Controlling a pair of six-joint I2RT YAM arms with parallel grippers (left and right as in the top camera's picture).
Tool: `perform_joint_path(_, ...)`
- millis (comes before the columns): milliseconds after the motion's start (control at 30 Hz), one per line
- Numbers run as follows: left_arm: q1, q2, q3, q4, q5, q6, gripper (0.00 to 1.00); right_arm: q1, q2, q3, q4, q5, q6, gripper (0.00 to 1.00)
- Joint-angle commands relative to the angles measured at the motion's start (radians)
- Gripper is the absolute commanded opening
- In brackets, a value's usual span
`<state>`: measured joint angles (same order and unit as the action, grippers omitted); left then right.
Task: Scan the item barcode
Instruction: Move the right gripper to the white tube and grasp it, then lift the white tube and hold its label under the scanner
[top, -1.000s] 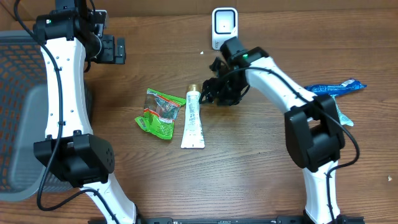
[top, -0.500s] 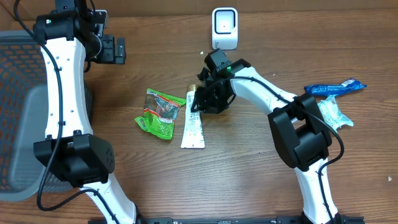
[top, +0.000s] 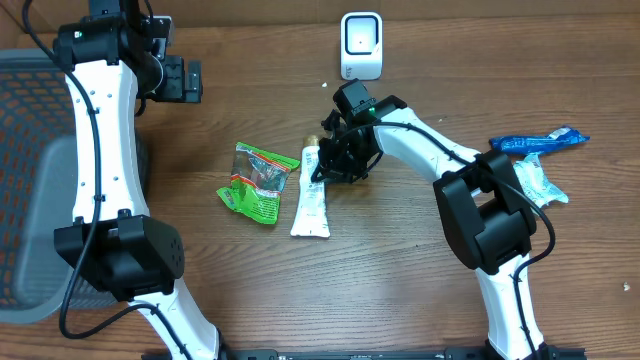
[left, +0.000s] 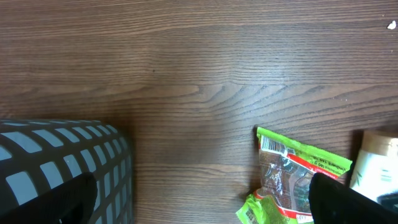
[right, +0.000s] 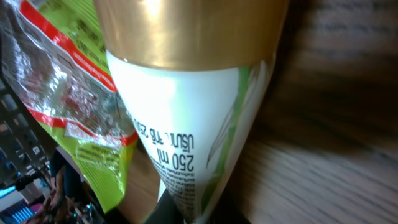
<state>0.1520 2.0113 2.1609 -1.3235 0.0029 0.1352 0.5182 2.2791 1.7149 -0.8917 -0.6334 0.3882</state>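
Observation:
The item, a white tube (top: 310, 197) with a gold cap (top: 311, 140), lies on the wooden table just right of a green snack packet (top: 257, 180). My right gripper (top: 326, 166) sits at the tube's upper part and is shut on it. In the right wrist view the tube (right: 200, 124) fills the frame and narrows between my dark fingers (right: 169, 210), with the gold cap (right: 186, 31) beyond. The white barcode scanner (top: 360, 44) stands at the far edge. My left gripper (top: 184, 79) hangs open at the far left, holding nothing; its wrist view shows the green packet (left: 297, 174).
A grey mesh basket (top: 30, 170) stands at the left edge, its rim (left: 62, 158) below the left wrist camera. Two blue packets (top: 537, 142) (top: 537, 182) lie at the right side of the table.
My right gripper moved left onto the tube and closed on it. The tube's lower end has not visibly moved. The left arm has not moved.

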Motion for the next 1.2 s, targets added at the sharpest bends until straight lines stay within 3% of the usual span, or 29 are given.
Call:
perform_joint_path(0,-0.001,-0.035,0.017,-0.001,-0.004,0.021,1.0,-0.048,-0.06,0.002,-0.032,0.009,-0.105,0.04)
perform_joint_path(133,-0.001,-0.035,0.017,0.0,-0.004,0.021,1.0,-0.113,-0.167,0.037,-0.067,-0.003,-0.181,0.04)
perform_joint_path(433,-0.001,-0.035,0.017,-0.001,-0.004,0.021,1.0,-0.3,-0.431,0.055,-0.041,-0.173,-0.185,0.04)
perform_joint_path(900,-0.001,-0.035,0.017,0.0,-0.004,0.021,1.0,-0.346,-0.49,0.053,-0.068,-0.223,-0.241,0.04)
perform_joint_path(1033,-0.001,-0.035,0.017,0.0,-0.004,0.021,1.0,-0.314,-0.489,0.052,-0.058,-0.108,-0.24,0.04)
perform_joint_path(1167,-0.001,-0.035,0.017,0.0,-0.004,0.021,1.0,-0.251,-0.487,0.051,-0.015,0.237,-0.24,0.04)
